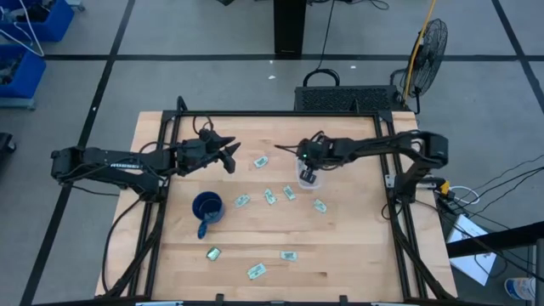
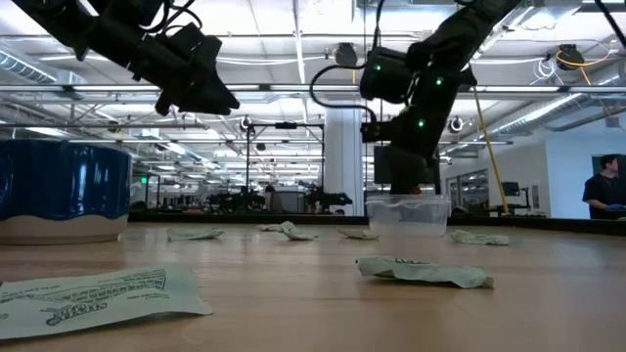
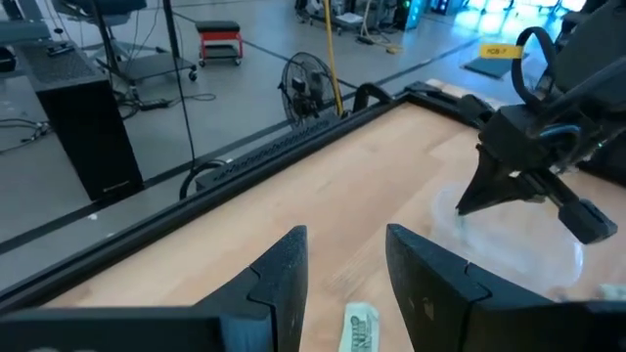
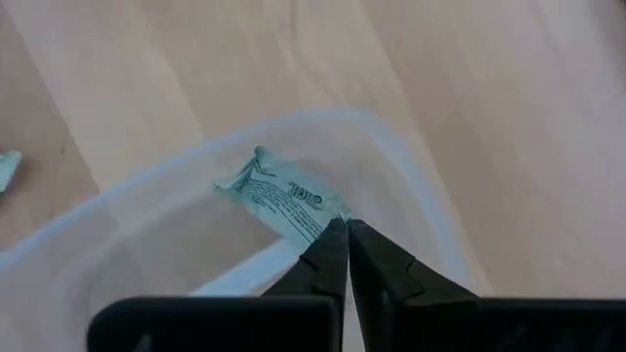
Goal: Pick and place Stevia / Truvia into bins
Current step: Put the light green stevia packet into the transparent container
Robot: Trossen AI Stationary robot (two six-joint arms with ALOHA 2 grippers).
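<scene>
Several pale green and white Stevia packets (image 1: 269, 197) lie flat on the wooden table. One packet (image 3: 359, 328) lies below my left gripper (image 3: 347, 235), which hovers open above the table, left of centre (image 1: 231, 155). The clear plastic bin (image 1: 308, 177) stands right of centre, its base on the table (image 2: 408, 213). My right gripper (image 4: 344, 227) is just above the bin (image 4: 117, 225), shut on one packet (image 4: 279, 196). In the low view it (image 2: 404, 171) hangs over the bin's rim. My right gripper pinches one short end of a packet (image 4: 323, 220) between its two fingertips (image 4: 331, 256), coming from above and pointing down. The packet sticks out past the fingertips over the inside of the clear bin; whether its far end touches the bin's floor I cannot tell.
A dark blue mug (image 1: 206, 208) stands near my left arm, toward the table's near side. More packets lie toward the near edge (image 1: 289, 255) and close in the low view (image 2: 425, 271). A black frame rails the table edges (image 1: 280, 116). A person (image 2: 606, 191) stands far behind.
</scene>
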